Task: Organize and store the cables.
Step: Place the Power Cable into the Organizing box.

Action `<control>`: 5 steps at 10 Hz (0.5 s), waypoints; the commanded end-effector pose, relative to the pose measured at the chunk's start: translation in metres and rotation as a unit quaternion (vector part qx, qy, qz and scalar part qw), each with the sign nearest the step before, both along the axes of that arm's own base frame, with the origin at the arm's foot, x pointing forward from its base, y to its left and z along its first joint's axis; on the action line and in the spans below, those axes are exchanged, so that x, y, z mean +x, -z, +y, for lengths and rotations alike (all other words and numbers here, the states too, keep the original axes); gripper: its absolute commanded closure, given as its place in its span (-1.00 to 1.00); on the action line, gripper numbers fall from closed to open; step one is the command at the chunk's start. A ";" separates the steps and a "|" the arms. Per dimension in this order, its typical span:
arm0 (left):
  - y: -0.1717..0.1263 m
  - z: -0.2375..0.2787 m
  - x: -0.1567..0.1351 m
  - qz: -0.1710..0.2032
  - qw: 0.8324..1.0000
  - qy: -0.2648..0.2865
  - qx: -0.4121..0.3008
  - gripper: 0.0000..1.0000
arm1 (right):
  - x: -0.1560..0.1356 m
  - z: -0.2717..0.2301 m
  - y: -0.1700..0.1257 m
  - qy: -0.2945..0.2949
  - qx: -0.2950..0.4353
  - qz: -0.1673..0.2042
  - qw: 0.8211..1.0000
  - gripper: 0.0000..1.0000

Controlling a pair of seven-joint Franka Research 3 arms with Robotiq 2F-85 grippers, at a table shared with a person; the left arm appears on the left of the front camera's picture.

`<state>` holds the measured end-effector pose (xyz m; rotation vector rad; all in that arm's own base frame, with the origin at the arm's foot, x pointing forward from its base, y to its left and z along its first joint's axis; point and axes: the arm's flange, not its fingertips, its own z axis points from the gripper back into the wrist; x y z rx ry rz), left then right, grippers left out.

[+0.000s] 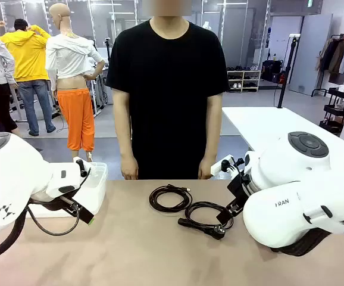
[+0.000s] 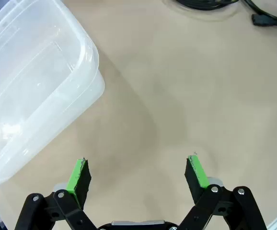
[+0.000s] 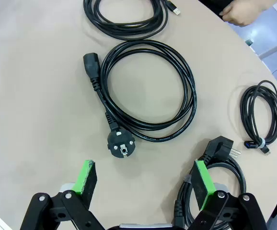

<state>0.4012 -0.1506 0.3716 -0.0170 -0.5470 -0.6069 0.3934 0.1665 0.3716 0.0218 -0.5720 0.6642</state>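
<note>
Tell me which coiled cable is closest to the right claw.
The coil with the angled pronged plug. In the right wrist view it is partly hidden behind one finger of the right claw. The rest lie farther off.

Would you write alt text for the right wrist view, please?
Four coiled black cables lie on a table beyond the open right gripper: a large power cable centre, a USB cable above, a small tied coil right, a second power cable by one finger; a person's hand top right.
</note>
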 end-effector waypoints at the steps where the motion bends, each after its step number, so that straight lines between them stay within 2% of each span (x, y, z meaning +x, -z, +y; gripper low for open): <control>1: 0.000 0.000 0.000 0.000 1.000 0.000 0.000 -1.00 | 0.000 0.000 0.000 0.000 0.000 0.000 1.000 -1.00; 5: 0.000 0.000 0.000 0.000 1.000 0.000 0.000 -1.00 | 0.000 0.000 0.000 0.000 0.000 0.000 1.000 -1.00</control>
